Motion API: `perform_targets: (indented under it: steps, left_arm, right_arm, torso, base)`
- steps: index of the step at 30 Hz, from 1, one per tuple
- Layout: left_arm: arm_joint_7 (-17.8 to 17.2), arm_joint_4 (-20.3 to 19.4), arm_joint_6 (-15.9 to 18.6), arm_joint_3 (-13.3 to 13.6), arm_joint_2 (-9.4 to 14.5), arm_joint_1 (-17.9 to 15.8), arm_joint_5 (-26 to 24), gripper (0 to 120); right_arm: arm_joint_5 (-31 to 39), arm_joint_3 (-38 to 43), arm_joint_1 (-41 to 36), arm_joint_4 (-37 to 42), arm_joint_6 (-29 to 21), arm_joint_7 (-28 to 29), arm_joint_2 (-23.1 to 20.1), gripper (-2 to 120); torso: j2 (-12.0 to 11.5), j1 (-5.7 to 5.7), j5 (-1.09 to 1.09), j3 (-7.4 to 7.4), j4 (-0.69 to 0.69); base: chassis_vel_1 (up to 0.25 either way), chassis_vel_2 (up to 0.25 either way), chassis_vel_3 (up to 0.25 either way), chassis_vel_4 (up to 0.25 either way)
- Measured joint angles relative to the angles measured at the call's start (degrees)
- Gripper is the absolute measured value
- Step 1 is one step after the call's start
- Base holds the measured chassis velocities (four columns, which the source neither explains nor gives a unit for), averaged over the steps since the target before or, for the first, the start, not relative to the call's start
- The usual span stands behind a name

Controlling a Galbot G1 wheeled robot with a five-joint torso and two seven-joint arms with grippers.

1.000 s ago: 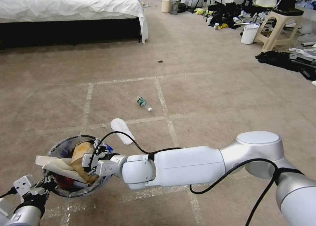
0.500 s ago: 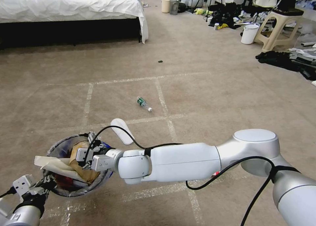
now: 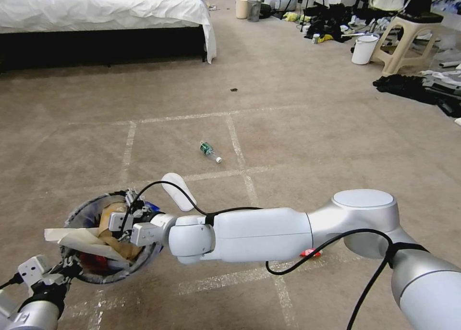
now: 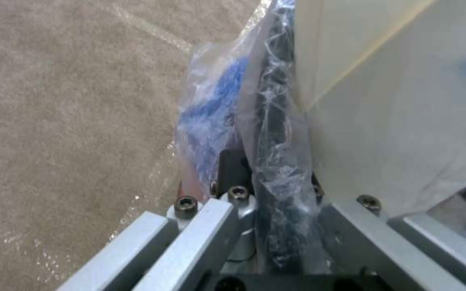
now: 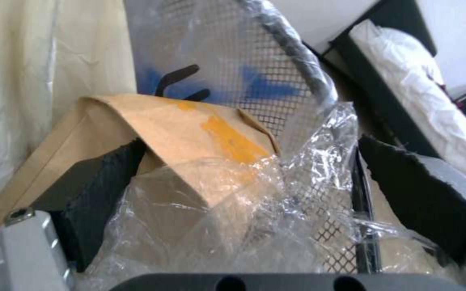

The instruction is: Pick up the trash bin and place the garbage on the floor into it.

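Depositing into the trash bin (image 3: 81, 267), gripped at its near rim by the left end effector (image 3: 57, 275). Reaching the right end effector (image 3: 117, 224), jaws wide, over a tan paper bag (image 5: 152, 133) inside. Next likely needing withdrawal toward the white sole (image 3: 178, 191) and bottle (image 3: 209, 151) on the floor.

Right arm stretched across my front toward my left side, elbow joint high, forearm near level, black cable looping along it. Right pincer (image 3: 126, 220) at wrist end, pointing left; jaws parted, dark pads (image 5: 101, 194) spread wide in right wrist view. Left arm low at my left, only wrist and bracket in head view. Left pincer (image 3: 67, 268) angled down and forward, jaws clamped on trash bin (image 3: 84, 213) rim, plastic liner pinched between them.
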Motion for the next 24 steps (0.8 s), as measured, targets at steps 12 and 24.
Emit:
perform_targets:
  steps: [12, 24]
  left_arm:
    - [-0.1, 0.2, 0.3, 0.2, 0.1, -0.4, 0.0, 1]
    - [-0.2, 0.2, 0.4, 0.1, 0.4, -0.6, -0.1, 1]
  right_arm:
    - [0.0, 2.2, 1.3, 1.0, 0.4, -0.1, 0.7, 100]
    - [3.1, 1.6, 1.2, 5.7, -1.1, 0.1, -1.8, 100]
  torso:
    - [0.0, 0.0, 0.0, 0.0, 0.0]
    - [0.0, 0.0, 0.0, 0.0, 0.0]
  base:
    - [0.0, 0.0, 0.0, 0.0]
    - [0.0, 0.0, 0.0, 0.0]
